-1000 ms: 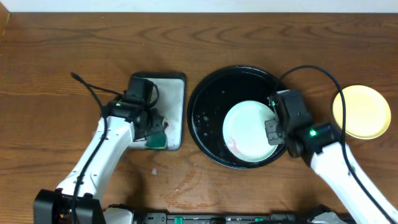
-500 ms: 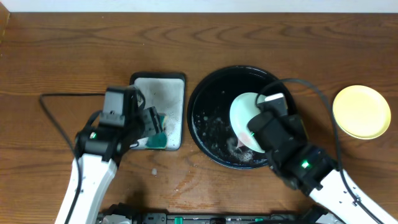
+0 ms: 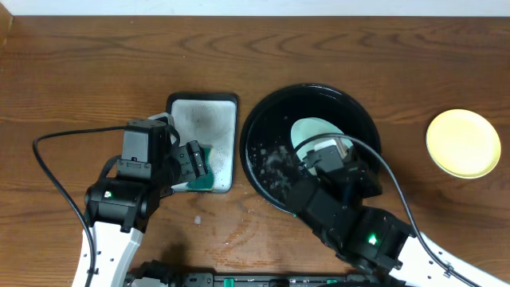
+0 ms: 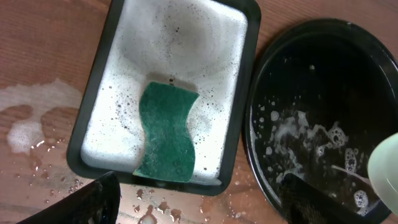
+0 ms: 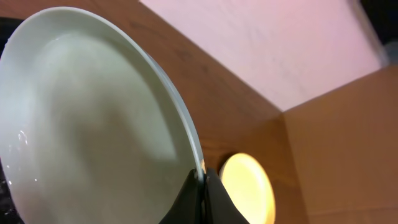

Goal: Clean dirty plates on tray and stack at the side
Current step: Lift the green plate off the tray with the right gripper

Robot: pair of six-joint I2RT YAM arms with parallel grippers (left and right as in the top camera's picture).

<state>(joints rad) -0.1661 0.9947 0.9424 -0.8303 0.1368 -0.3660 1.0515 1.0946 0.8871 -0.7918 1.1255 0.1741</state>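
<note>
— What has changed over the last second?

— On the left, the gripper has risen and opened wide. It still hangs at the near end of the silver tray (image 3: 203,96), though its arm has shifted. Further right, more. The mint plate (image 3: 311,131) was already held up over the black tray (image 3: 263,127) a second ago. Now it is tipped up on edge over that tray, and the right arm has come across the tray's near side. The yellow plate (image 3: 464,143) has not moved.

— And the grippers?

— The left one's fingers are spread wide with nothing between them. The green sponge (image 4: 165,134) lies below in the silver tray, apart from both fingers. The right gripper (image 5: 200,186) is pinched tight on the mint plate's rim.

— What is hidden?

— From overhead, the left gripper covers part of the sponge. The right arm hides the lower half of the mint plate and its own fingers. I cannot tell whether the plate's bottom edge touches the black tray, and I cannot make out any red smear.

— How do the task's things look?

— The black tray is glossy, with white suds (image 4: 298,134) and droplets on its floor. The mint plate is pale, shallow and shiny, its face turned toward the right wrist camera. The yellow plate lies flat on the bare wood tabletop (image 3: 414,72), well to the right of the black tray.
</note>
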